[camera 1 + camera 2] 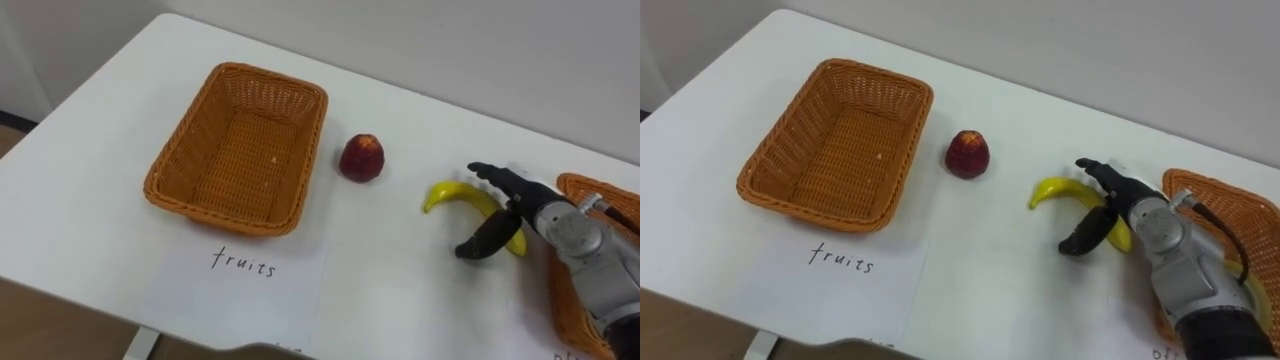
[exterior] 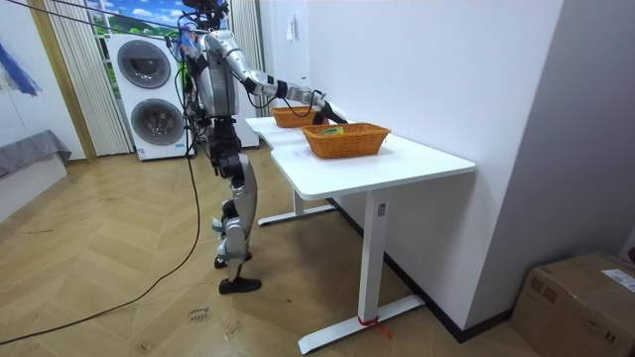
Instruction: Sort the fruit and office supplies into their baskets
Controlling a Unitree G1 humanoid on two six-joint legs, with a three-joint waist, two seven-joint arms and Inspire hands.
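Observation:
A yellow banana (image 1: 450, 193) lies on the white table (image 1: 420, 290), right of a red fruit (image 1: 362, 158). My right hand (image 1: 545, 215) hovers over the banana's right half. It is open, with the fingers (image 1: 495, 176) stretched past the far side and the thumb (image 1: 480, 243) on the near side. The banana's middle is partly hidden under the hand. An empty wicker basket (image 1: 160, 190) stands at the left, with a paper sheet marked "fruits" (image 1: 245, 265) in front of it. A second wicker basket (image 1: 590, 188) stands at the right edge behind my wrist.
The table's near edge runs close below the paper sheet. A wall runs along the table's far side. In the room view I stand at the table's end with one arm (image 2: 288, 94) stretched over the table. Washing machines (image 2: 149, 94) stand behind me.

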